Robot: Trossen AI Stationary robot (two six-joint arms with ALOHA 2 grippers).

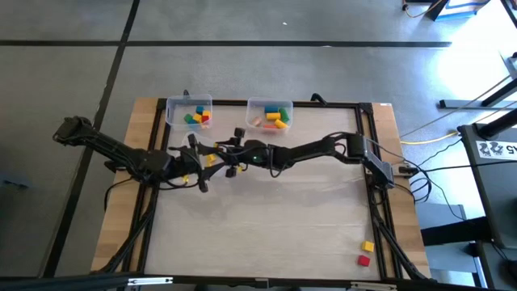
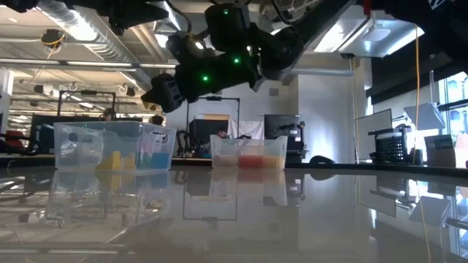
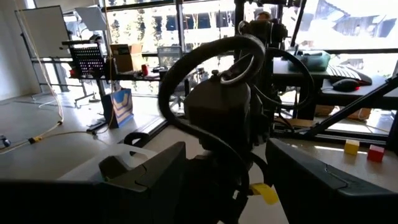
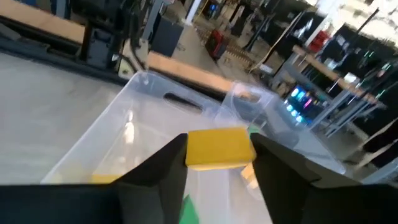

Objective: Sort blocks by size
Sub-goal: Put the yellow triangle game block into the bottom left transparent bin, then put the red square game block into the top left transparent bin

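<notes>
Between the right gripper's (image 4: 217, 163) two dark fingers sits one yellow block (image 4: 219, 148), held above a clear bin (image 4: 134, 134). Largest is the pale table (image 1: 266, 214), wood-edged. Two clear plastic bins stand at its far edge: the left bin (image 1: 189, 110) and right bin (image 1: 270, 114) each hold several coloured blocks. The left gripper (image 1: 196, 171) hangs wide, empty, nearby. Two small cubes, yellow (image 1: 368, 246) and red (image 1: 363, 259), lie at the table's near right corner.

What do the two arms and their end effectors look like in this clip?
Both arms are dark, jointed, with black cables looped along them. The right arm shows green indicator lights near its wrist. The right end effector has two flat, dark, wedge-shaped fingers; the left end effector has the same blocky dark fingers.
</notes>
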